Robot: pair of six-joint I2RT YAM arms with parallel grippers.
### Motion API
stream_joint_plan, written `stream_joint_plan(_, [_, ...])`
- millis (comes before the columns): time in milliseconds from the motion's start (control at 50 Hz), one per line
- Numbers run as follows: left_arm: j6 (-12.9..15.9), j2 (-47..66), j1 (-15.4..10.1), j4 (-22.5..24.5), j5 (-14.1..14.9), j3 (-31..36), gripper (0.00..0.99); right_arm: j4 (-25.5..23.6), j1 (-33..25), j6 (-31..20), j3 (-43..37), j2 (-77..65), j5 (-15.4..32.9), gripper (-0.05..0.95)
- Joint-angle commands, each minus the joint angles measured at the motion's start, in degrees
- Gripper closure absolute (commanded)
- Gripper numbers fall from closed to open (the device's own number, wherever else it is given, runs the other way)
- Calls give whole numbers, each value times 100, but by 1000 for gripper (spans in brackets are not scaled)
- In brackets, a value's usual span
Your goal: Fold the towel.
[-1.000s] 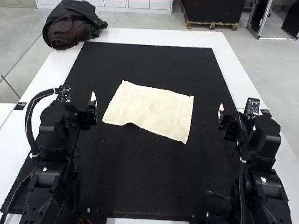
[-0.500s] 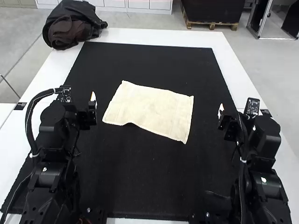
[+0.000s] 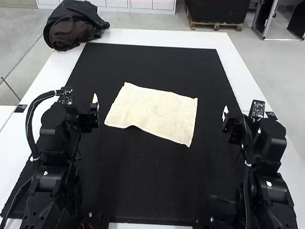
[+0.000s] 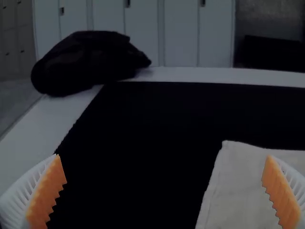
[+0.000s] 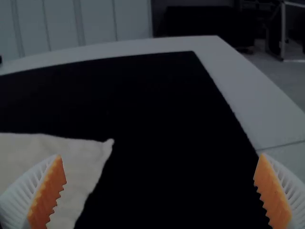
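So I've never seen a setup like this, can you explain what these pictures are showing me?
It's a robot with two arms, left and right. The high view looks down from behind them; each wrist view comes from a camera on one arm, with its own fingers in front. A pale towel lies spread on a black mat over a white table, one edge slightly rippled. A dark, bunched bundle sits at the far left corner. Both the left gripper and right gripper are open, holding nothing.
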Motion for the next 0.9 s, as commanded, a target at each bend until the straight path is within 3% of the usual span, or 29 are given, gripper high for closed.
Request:
stream_joint_plan(0, [164, -58, -7, 120, -54, -21, 31, 82, -25, -279, -32, -29, -94, -15])
stream_joint_plan(140, [217, -58, 2, 199, -89, -21, 31, 82, -34, -323, -32, -29, -94, -15])
stream_joint_plan(300, [595, -58, 2, 489, -89, -21, 31, 408, -51, -323, -40, -29, -33, -15])
stream_joint_plan(440, [762, -49, 11, 1386, -300, -30, 62, 1559, -69, -376, -32, -29, -50, -2])
stream_joint_plan(500, [1386, -49, 11, 1992, -300, -30, 180, 1998, -60, -1176, -32, -29, -499, 5])
stream_joint_plan(560, [1561, -49, -7, 2405, -300, -21, 221, 2341, -69, -1360, -23, -29, -710, 7])
stream_joint_plan(620, [1579, -49, -15, 2388, -186, 14, 207, 2596, -69, -1378, -23, -38, -657, 7])
stream_joint_plan(680, [1579, -49, -24, 2194, 69, 76, 134, 2623, -69, -1369, 39, -38, -630, 7])
stream_joint_plan(760, [1579, -23, -24, 2159, 157, 181, 77, 2587, -69, -1299, 232, 6, -683, 7])
stream_joint_plan(880, [1570, 285, -42, 2027, 289, 647, 34, 2341, -69, -754, 821, 445, -859, 7])
